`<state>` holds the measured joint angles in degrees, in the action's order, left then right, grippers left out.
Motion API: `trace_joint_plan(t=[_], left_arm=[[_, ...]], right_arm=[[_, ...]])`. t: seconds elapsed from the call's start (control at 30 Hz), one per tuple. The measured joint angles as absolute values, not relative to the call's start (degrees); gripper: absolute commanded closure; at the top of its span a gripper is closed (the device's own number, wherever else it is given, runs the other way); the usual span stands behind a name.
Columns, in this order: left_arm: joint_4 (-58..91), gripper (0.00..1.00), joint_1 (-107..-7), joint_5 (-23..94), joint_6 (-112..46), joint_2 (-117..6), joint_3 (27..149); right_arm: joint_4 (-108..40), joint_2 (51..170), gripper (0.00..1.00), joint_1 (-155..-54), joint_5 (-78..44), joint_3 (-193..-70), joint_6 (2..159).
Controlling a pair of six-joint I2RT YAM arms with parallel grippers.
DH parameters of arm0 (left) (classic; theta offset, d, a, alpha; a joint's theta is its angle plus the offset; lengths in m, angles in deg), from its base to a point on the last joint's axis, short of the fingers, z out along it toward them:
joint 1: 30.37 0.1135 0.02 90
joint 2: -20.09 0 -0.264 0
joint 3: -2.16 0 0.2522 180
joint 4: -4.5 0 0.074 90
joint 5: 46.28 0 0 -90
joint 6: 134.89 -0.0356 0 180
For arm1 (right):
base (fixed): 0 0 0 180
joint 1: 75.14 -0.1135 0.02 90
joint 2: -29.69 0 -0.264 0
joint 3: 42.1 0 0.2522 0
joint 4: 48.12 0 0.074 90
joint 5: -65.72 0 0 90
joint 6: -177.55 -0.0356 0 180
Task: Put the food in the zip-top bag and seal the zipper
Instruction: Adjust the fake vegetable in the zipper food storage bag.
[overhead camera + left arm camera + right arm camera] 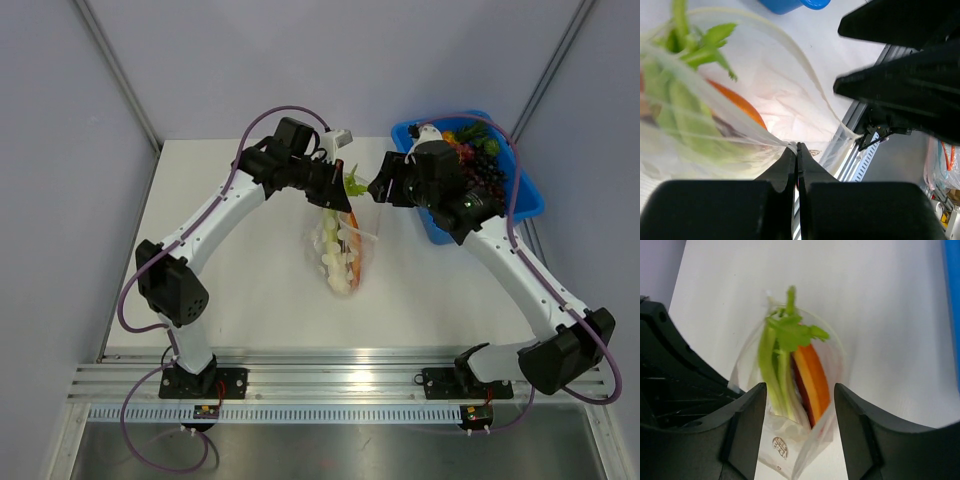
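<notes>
Holding the food (812, 377), zip-top bag (779, 442) pinched by left gripper (797, 146); right gripper (799, 390) spread.

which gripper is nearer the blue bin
Right. The right gripper sits just beside the blue bin; the left gripper is farther off, pinching the zip-top bag.

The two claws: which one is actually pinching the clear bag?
The left gripper: its fingers are pressed shut on the edge of the zip-top bag. The right gripper stands open, its fingers well apart.
</notes>
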<state>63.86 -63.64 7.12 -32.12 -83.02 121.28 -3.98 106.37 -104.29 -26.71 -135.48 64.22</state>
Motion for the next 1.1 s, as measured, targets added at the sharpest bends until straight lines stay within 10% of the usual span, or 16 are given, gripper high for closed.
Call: trace_joint_plan(t=[0.33,1.1], left_arm=[[64.30,1.00,-63.64,7.07,-33.14,-83.02,121.33],[65.87,1.00,-63.64,7.03,-34.41,-83.02,122.97]], right_arm=[[-2.04,112.45,0.29,-99.39,-22.37,-137.05,66.51],[-3.26,116.10,0.53,-96.29,-17.08,-137.82,66.66]])
